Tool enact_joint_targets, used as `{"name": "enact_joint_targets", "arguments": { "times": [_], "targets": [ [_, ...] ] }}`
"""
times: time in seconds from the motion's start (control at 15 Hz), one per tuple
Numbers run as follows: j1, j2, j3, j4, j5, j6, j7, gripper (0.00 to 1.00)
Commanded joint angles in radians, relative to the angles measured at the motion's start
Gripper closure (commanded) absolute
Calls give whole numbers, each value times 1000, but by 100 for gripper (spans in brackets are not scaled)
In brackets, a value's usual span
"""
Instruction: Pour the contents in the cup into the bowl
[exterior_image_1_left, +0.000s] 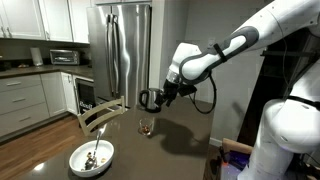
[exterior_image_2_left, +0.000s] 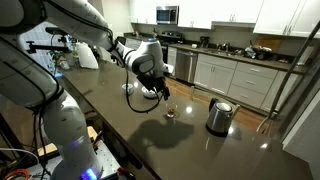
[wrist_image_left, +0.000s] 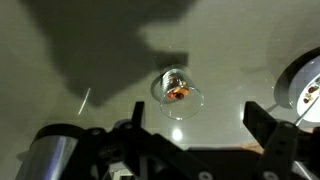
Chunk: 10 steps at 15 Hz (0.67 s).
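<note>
The cup (wrist_image_left: 181, 103), a short clear glass tumbler, stands upright on the dark worktop (wrist_image_left: 60, 60), its long axis straight up, mouth open to my wrist camera. Down in it lie the contents (wrist_image_left: 176, 93), a small brown heap on the glass floor.

My pincer (wrist_image_left: 195, 116) hangs above and a little behind the cup with its jaws spread wide and nothing between them. In the wrist view the two fingers (wrist_image_left: 262, 122) frame the lower edge of the picture, and the tumbler sits just beyond their tips, nearly centred in the gap. In an exterior view the pincer (exterior_image_1_left: 151, 99) is clearly over the cup (exterior_image_1_left: 146, 127) and apart from it. So the move I judge comes next is down and slightly forward, to take the glass by its wall.

The white bowl (exterior_image_1_left: 80, 160) with its metal spoon (exterior_image_1_left: 93, 152) lies well apart from the cup, nearer that camera. In the wrist view only a part of it shows at the right edge.

The steel kettle (exterior_image_2_left: 219, 116) shows plainly in an exterior view, standing near the cup (exterior_image_2_left: 170, 112) on the side away from my pincer (exterior_image_2_left: 152, 90). The bowl appears there too. The shiny cylinder at the lower left of the wrist view may be that kettle, though I cannot be sure.
</note>
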Motion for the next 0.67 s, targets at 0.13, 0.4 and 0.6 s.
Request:
{"name": "enact_joint_targets", "arguments": {
  "times": [0.13,0.4,0.6],
  "targets": [
    [42,214,-16,169,60,4,-46,0],
    [36,340,-11,285,65,-55,-23,0],
    [30,412,-16,366,32,-156,19,0]
  ]
}}
